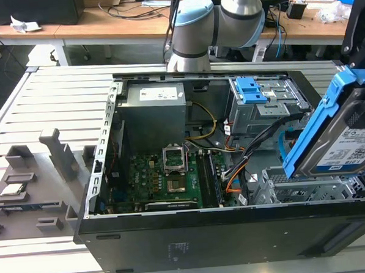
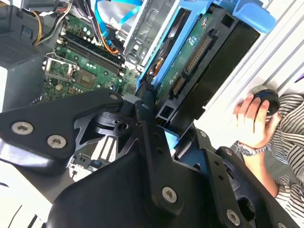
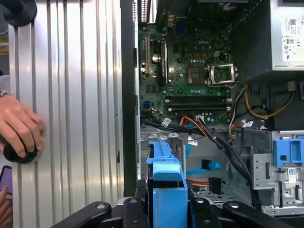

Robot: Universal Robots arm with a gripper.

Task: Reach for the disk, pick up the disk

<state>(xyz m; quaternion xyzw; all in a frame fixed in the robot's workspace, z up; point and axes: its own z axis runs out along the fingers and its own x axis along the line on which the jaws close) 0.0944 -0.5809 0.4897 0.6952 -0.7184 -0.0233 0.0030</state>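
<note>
Disk lifted clear of the open computer case

The pincer [image 3: 166,209] is clamped on the disk [image 1: 338,131], its dark fingers [image 2: 147,137] pressing the blue carrier frame from both sides. The disk hangs tilted in the air above the drive cage [image 1: 307,188] at the exterior view's right, label facing out. Below lies the green motherboard [image 1: 166,180] inside the case [image 1: 225,244], which rests on the ribbed metal worktop [image 1: 46,101]. A person's hand [image 2: 251,121] rests on a dark knob beside it.

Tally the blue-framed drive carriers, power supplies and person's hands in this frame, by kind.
Blue-framed drive carrier: 1, namely the disk raised in the gripper
Power supply: 1
Person's hand: 1
Total: 3
</note>
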